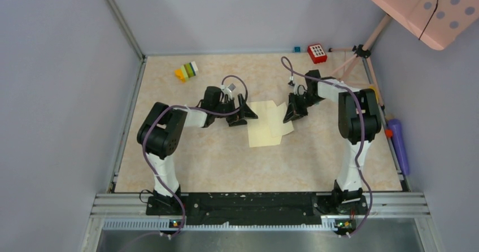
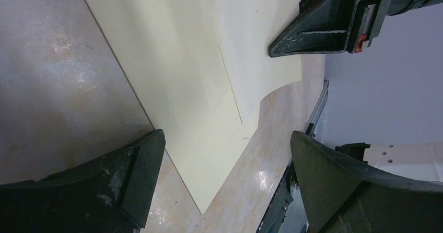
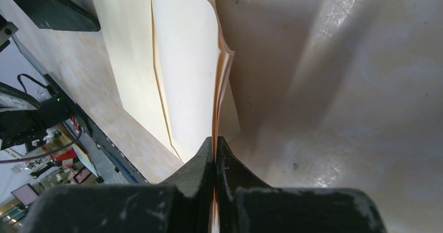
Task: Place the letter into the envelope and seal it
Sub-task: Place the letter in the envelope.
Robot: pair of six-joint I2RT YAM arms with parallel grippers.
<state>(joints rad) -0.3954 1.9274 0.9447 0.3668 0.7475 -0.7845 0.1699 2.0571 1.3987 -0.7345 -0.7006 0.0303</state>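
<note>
The pale cream envelope [image 1: 264, 129] lies flat mid-table; in the left wrist view the envelope [image 2: 172, 86] has one corner pointing between my fingers. The letter [image 1: 281, 118], a folded sheet, overlaps its right side, and its layered edge rises off the table in the right wrist view [image 3: 190, 71]. My right gripper [image 1: 294, 112] is shut on the letter's right edge, pinching the thin layers between its tips [image 3: 214, 141]. My left gripper [image 1: 243, 115] stands open and low at the envelope's upper left corner, nothing between its fingers [image 2: 224, 138]. The envelope's flap is not visible.
Coloured blocks [image 1: 186, 71] lie at the back left. A red keypad-like toy [image 1: 317, 52] and a small blue cube [image 1: 296, 49] sit against the back wall. A tripod [image 1: 359, 51] and a purple bottle [image 1: 399, 140] stand along the right edge.
</note>
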